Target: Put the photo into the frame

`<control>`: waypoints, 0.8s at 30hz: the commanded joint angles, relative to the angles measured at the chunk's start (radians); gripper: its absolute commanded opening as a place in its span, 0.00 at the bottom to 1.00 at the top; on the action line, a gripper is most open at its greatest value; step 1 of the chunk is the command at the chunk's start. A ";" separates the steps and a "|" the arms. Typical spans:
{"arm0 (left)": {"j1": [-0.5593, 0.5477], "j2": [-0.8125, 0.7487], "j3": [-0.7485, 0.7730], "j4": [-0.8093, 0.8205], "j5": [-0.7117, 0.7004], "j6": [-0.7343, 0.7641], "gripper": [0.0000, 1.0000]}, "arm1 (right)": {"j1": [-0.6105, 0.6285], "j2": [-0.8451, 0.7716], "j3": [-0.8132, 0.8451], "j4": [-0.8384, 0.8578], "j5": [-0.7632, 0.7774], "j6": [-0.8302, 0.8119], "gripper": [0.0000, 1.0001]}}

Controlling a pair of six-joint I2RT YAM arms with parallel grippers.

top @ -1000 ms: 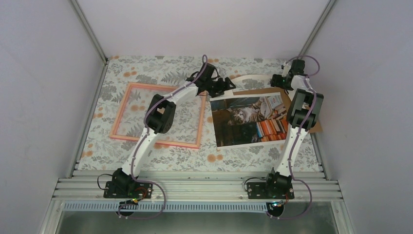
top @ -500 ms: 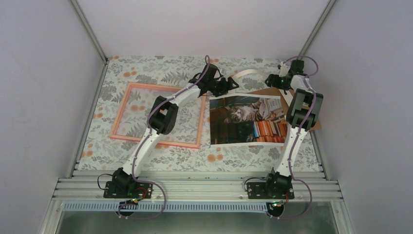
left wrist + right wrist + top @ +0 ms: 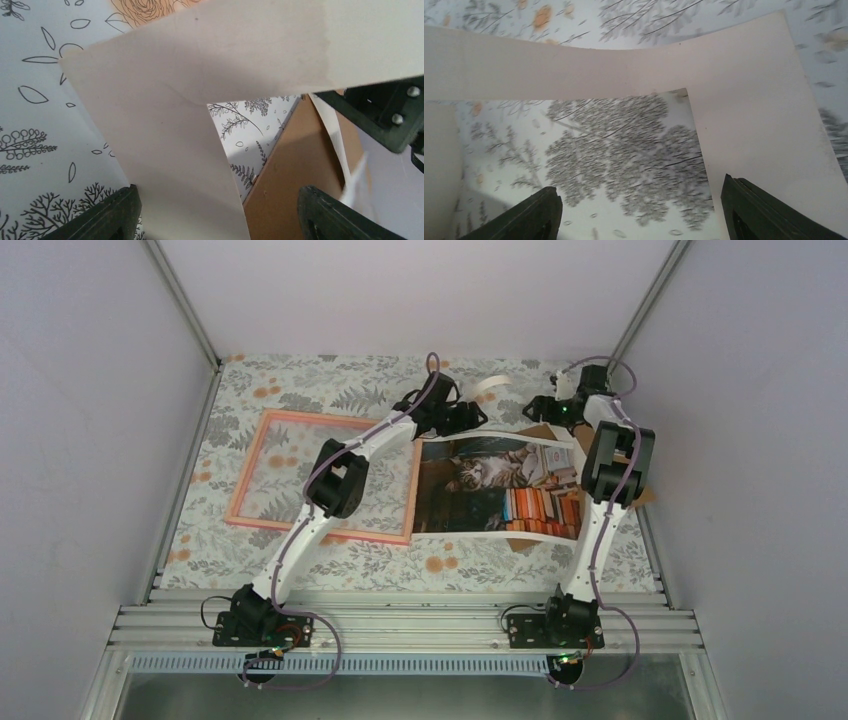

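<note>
Photo (image 3: 495,490) curls up at its far edge, its long axis running 9-to-3. There the left jaws and right jaws stand spread at a pale paper border beyond it. Frame (image 3: 310,417) lies flat toward 9 o'clock, nearer the left arm (image 3: 335,475).

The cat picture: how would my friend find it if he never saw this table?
Look at the flowery table, on its right half, just right of the pink frame. The photo sits there over a brown board. It alone shows a tabby-and-white cat among stacks of colourful books.
</note>
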 commanded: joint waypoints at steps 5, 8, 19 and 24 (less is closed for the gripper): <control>0.002 0.043 -0.008 -0.176 -0.138 0.045 0.72 | 0.068 0.004 -0.118 -0.176 -0.113 0.023 0.79; 0.006 0.033 -0.005 -0.164 -0.126 0.044 0.69 | 0.068 -0.020 -0.116 -0.175 -0.116 0.024 0.79; 0.031 -0.010 0.023 -0.094 -0.080 0.044 0.42 | 0.038 -0.155 -0.118 -0.149 -0.139 0.006 0.81; 0.043 -0.034 0.034 -0.038 -0.058 0.039 0.38 | 0.008 -0.211 -0.091 -0.135 -0.137 0.000 0.85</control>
